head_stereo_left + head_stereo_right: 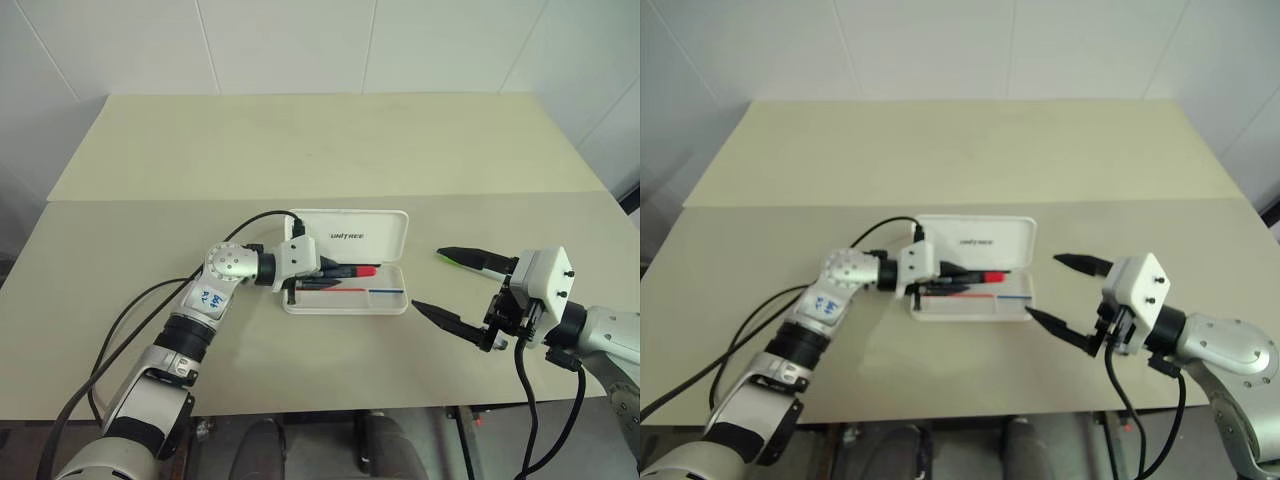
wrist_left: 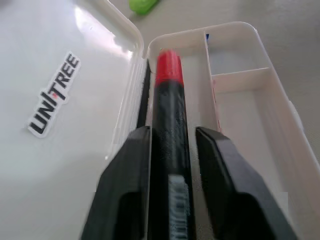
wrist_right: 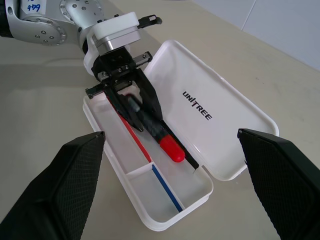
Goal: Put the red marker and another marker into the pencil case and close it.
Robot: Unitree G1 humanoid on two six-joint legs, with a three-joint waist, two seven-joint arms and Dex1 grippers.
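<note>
The white pencil case (image 1: 392, 304) lies open mid-table, its lid (image 1: 360, 232) folded back flat. The red marker (image 1: 358, 270), black-barrelled with a red cap, lies along the hinge side of the tray. My left gripper (image 1: 335, 273) straddles its barrel, jaws slightly parted with a thin gap beside the barrel in the left wrist view (image 2: 172, 131). The other marker (image 1: 470, 263), green-capped with a pale barrel, lies on the table right of the case, partly under one finger of my right gripper (image 1: 426, 278). That gripper hovers wide open and holds nothing.
A thin red strip (image 3: 131, 134) and a thin blue strip run along the long divider (image 3: 137, 170) between the tray's compartments. Black cables trail from both wrists. The beige table (image 1: 300, 140) stretches back to a white wall.
</note>
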